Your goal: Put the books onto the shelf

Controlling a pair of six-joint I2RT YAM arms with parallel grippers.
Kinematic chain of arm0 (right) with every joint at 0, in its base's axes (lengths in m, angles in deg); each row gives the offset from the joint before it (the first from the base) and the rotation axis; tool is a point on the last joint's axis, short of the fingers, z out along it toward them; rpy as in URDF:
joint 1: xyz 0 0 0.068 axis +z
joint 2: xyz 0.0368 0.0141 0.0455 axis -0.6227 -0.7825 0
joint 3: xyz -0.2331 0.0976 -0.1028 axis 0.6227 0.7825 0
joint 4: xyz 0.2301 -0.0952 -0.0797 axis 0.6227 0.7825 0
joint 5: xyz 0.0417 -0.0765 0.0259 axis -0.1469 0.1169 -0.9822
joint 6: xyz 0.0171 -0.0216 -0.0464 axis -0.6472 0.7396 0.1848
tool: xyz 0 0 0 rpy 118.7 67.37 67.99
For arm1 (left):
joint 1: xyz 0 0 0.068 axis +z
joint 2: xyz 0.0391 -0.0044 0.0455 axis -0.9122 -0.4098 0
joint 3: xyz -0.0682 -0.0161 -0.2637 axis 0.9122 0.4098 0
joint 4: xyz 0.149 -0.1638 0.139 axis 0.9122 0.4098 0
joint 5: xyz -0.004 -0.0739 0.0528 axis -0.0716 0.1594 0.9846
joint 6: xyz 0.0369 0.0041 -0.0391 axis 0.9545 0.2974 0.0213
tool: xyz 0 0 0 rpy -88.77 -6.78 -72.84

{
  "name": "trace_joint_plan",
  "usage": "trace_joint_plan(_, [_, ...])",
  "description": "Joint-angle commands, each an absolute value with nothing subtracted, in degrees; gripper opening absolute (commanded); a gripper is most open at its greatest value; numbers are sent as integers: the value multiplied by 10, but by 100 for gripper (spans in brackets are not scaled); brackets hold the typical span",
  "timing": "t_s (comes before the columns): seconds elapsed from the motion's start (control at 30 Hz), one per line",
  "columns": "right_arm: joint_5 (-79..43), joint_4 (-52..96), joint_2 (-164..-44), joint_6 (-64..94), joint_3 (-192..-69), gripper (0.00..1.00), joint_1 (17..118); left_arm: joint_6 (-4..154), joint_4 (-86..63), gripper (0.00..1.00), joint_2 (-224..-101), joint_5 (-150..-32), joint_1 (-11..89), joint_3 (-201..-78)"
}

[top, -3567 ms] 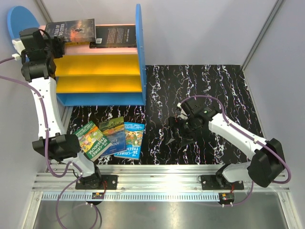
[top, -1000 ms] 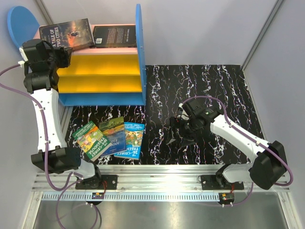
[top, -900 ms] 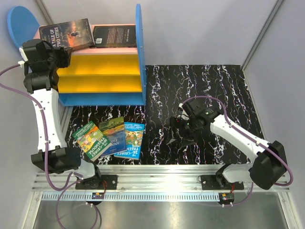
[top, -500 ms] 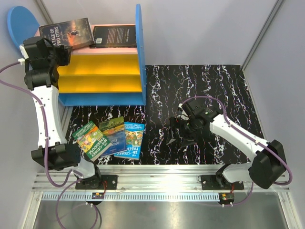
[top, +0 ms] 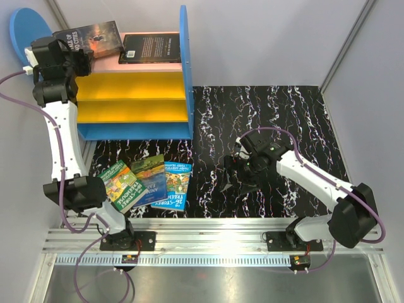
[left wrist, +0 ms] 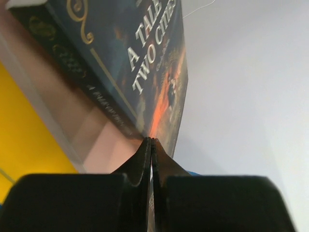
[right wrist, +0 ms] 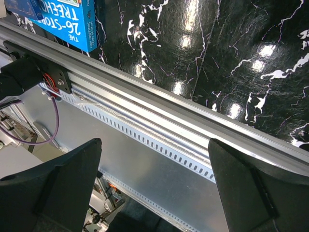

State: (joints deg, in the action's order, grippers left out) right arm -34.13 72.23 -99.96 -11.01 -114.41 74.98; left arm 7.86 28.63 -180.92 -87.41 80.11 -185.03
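The left gripper [left wrist: 151, 141], pinched shut, pokes the dark book [left wrist: 145, 72] on the shelf [top: 184, 69] top, maybe to push it in; the right gripper [top: 237, 177] hangs open near three bright books [top: 148, 183] on the table [top: 284, 120].

Plain pale grey walls [top: 265, 38] all round, with metal strips [top: 346, 44] running up the corners. The table [top: 297, 113] is glossy black with white marble veins, light glaring off it, and there's a ribbed aluminium rail [top: 208, 228] along the near edge.
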Motion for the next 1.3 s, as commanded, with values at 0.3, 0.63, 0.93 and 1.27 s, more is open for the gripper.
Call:
trace_joint_plan(0.3, [-335, 729, -1011, -88, -1159, 100, 737, 81, 262, 0, -1840, -848, 817, -1915])
trace_joint_plan(0.63, [-339, 728, -1021, -82, -1158, 100, 731, 100, 258, 0, -1736, -866, 798, -1798])
trace_joint_plan(0.93, [-345, 724, -1024, -84, -1156, 100, 731, 114, 249, 0, -1708, -854, 799, -1728])
trace_joint_plan(1.27, [-334, 737, -1028, -78, -1163, 100, 731, 131, 250, 0, -1758, -816, 801, -1781])
